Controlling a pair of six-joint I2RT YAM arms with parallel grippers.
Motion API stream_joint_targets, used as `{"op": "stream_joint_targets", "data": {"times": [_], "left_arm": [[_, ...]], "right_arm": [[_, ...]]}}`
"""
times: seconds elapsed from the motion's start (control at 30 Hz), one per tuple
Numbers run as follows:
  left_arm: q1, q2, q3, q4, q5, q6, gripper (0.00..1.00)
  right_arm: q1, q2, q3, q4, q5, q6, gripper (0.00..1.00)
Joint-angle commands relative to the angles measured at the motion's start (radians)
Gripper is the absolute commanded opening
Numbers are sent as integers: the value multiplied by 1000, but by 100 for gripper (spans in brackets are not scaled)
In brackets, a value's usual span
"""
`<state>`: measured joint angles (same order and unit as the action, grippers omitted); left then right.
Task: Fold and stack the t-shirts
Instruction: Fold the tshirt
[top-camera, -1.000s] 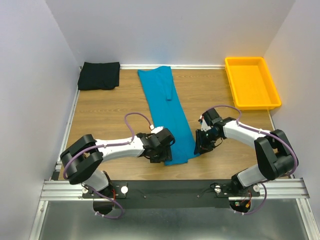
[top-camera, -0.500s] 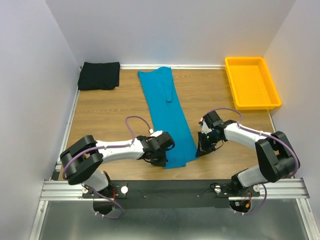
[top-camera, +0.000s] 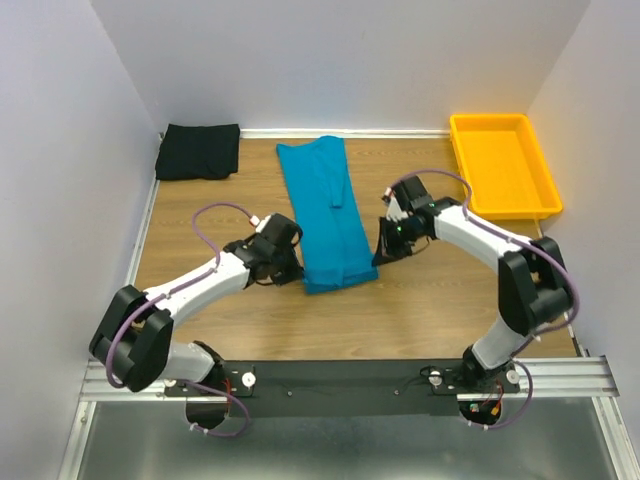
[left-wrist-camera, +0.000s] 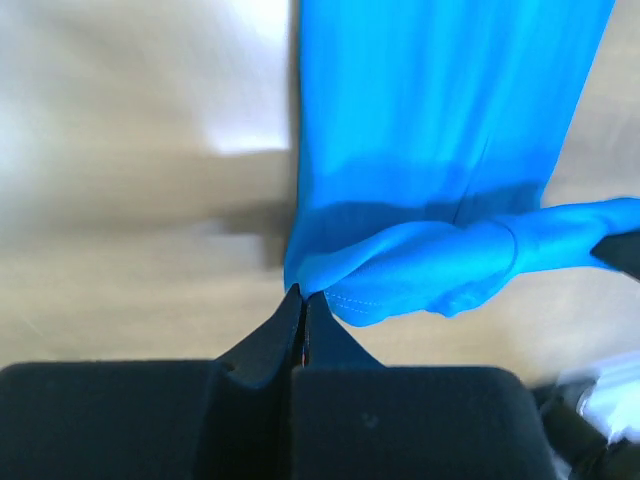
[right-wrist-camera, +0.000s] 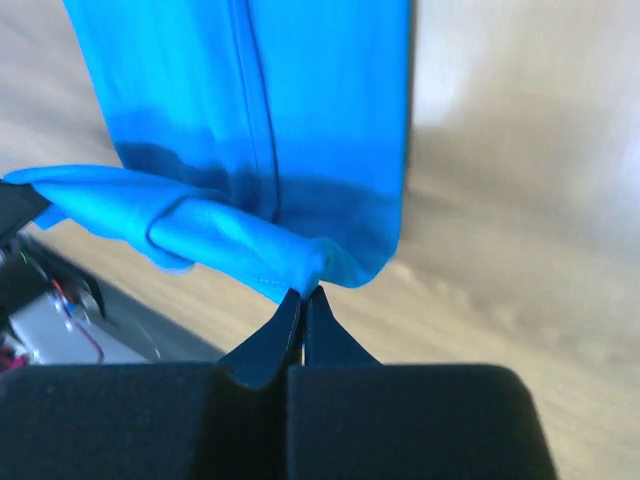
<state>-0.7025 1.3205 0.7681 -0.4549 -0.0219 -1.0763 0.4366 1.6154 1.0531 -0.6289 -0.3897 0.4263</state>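
The teal-blue t-shirt lies as a long narrow strip on the wooden table, its near end lifted and curled back over itself. My left gripper is shut on the near left corner of that hem. My right gripper is shut on the near right corner. Both wrist views show the pinched hem hanging in a roll between the two grippers, above the flat part of the shirt. The black t-shirt lies folded at the far left corner.
A yellow plastic tray stands at the far right of the table. White walls close in the table on the left, back and right. The arms' bases sit on the metal rail at the near edge.
Both grippers closed on the teal shirt's near hem corners and carried them away from the near edge toward the back, so the strip's near end now folds over itself.
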Motion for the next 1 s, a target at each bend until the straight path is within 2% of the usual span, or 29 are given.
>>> {"op": "stream_joint_targets", "data": {"times": [0.0,0.2,0.33,0.47,0.63,0.97], "left_arm": [[142,95,129,71,-52,205,0],[259,268,285,130,-75,390,0],[336,341,338,200,-49,466,0],[359,414,384,266,-35,539,0],[379,490,428,329,-16,608,0],[383,558,482,374,-7,661,0]], "right_arm": [[-6,147,201,0,98,-21,0],[-4,339,508,3,158,-31,0],[-6,458,617,23,209,-50,0],[-7,521,688,38,247,-63,1],[-9,584,736,49,264,-64,1],[-12,564,705,80,316,-55,1]]}}
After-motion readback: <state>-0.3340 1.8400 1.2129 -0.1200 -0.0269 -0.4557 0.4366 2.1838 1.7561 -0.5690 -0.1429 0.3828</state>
